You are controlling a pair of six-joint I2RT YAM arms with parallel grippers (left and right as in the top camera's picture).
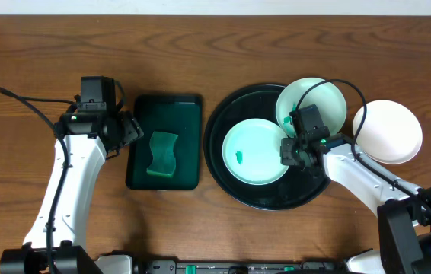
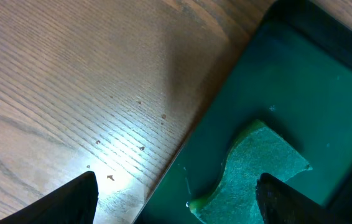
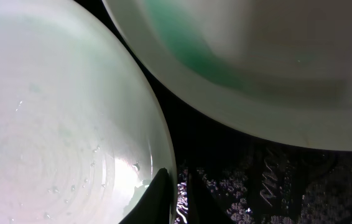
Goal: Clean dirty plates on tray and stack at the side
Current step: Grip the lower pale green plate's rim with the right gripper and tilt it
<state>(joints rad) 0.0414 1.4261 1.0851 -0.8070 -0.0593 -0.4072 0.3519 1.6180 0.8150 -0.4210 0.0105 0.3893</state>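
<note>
The round black tray [image 1: 234, 194] lies right of centre. A pale mint plate [image 1: 255, 151] with a small green smudge rests flat in it. A second plate [image 1: 311, 103] leans on the tray's far right rim. A white plate [image 1: 387, 131] sits on the table to the right of the tray. My right gripper [image 1: 295, 148] is at the smudged plate's right edge. In the right wrist view its jaws [image 3: 176, 172] are nearly closed across that plate's [image 3: 58, 124] rim, one finger [image 3: 157, 199] inside. The second plate [image 3: 257, 74] fills the top. My left gripper [image 1: 133, 129] stands open.
A dark green rectangular tray [image 1: 189, 114] holding a green sponge [image 1: 162, 154] lies left of the round tray. In the left wrist view my open gripper [image 2: 176, 186] straddles this tray's [image 2: 300, 81] left edge, with the sponge [image 2: 263, 168] near one finger.
</note>
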